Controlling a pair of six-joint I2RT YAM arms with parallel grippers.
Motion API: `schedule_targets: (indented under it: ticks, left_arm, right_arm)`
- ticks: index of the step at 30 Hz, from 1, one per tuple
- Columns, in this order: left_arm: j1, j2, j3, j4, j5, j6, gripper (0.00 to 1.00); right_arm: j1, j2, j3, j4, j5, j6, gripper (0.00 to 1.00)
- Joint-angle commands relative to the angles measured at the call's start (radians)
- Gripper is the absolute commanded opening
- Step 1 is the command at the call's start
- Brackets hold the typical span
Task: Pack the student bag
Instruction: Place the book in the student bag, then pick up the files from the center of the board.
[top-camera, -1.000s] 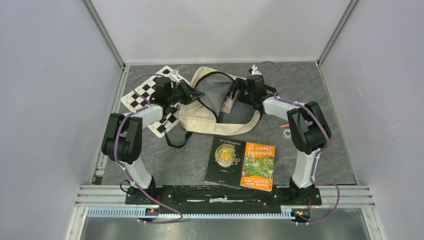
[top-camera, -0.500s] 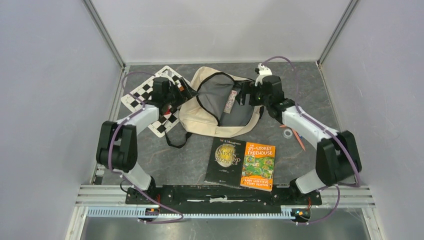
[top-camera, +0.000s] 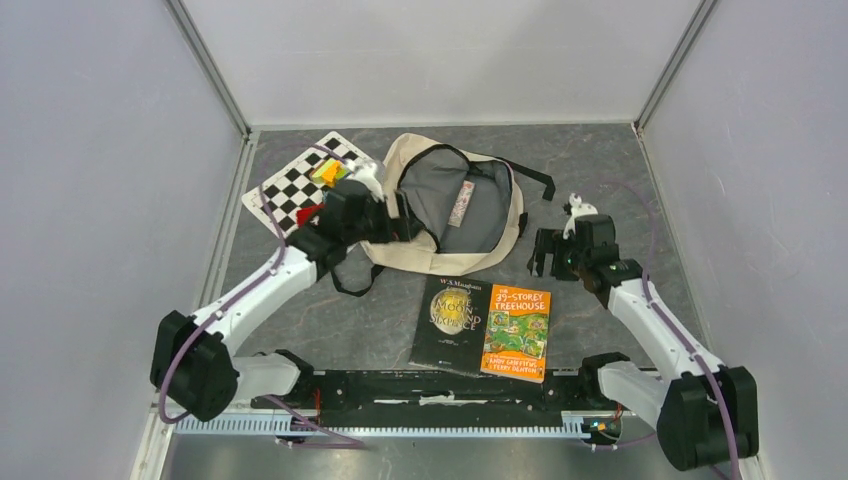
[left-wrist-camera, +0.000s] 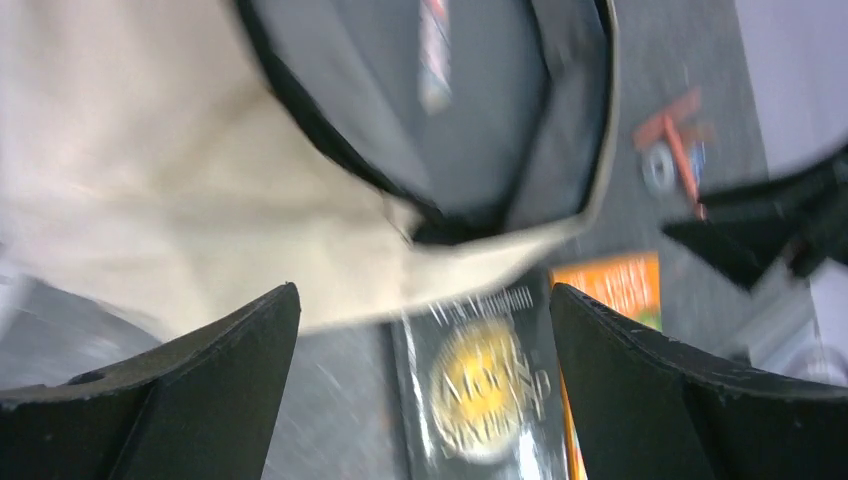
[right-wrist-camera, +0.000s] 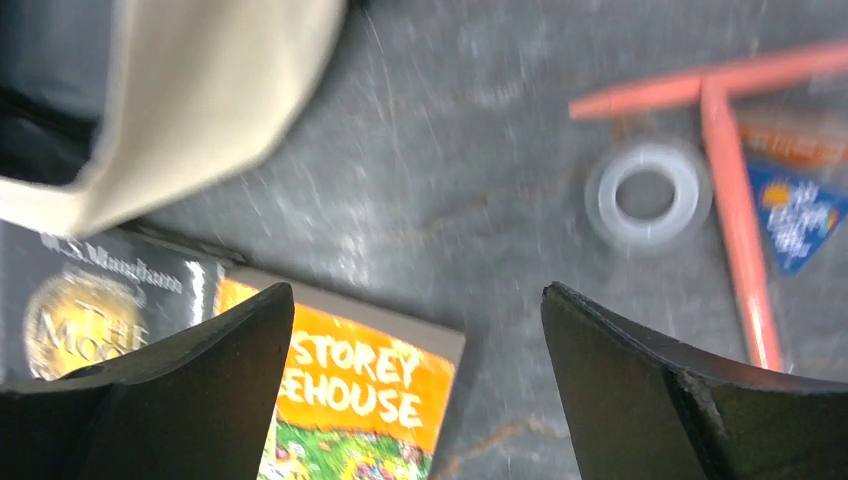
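Nearest the bases, flat and edge to edge: a black paperback with a gold disc and an orange illustrated paperback. Just beyond, right gripper hanging spread wide, empty. Caught by the wrist cameras alone, hidden under that arm from overhead: a clear tape ring and an orange-red pen. Left gripper likewise released, holding nothing, at the near-left rim of the cream canvas backpack. Lies farther back, mid-table, mouth gaping, grey lining exposed, black straps trailing, a slim pale strip inside.
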Motion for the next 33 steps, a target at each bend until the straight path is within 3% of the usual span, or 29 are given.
schedule_targets:
  ticks: [1,7,14,21,33]
  left_arm:
    - [-0.175,-0.052,-0.109,-0.058,-0.019,-0.1,0.98]
    - [-0.419,-0.054,-0.182,0.065,-0.065,-0.268,0.98]
    - [-0.629,0.112,-0.162,0.274,-0.107,-0.394,0.96]
    - [-0.688,0.29,-0.124,0.403,-0.073,-0.461,0.91]
    - [-0.711,0.45,-0.082,0.487,-0.031,-0.504,0.84]
  right_arm:
    - [-0.005,-0.09,-0.121,-0.068,0.011,0.052,0.98]
    - [-0.005,-0.177,-0.225,-0.087,-0.057,0.071,0.98]
    - [-0.003,-0.203,-0.248,-0.1,-0.157,0.073,0.95]
    - [-0.003,-0.212,-0.275,-0.105,-0.173,0.064,0.92]
    - [-0.004,-0.226,-0.318,-0.087,-0.215,0.084,0.91]
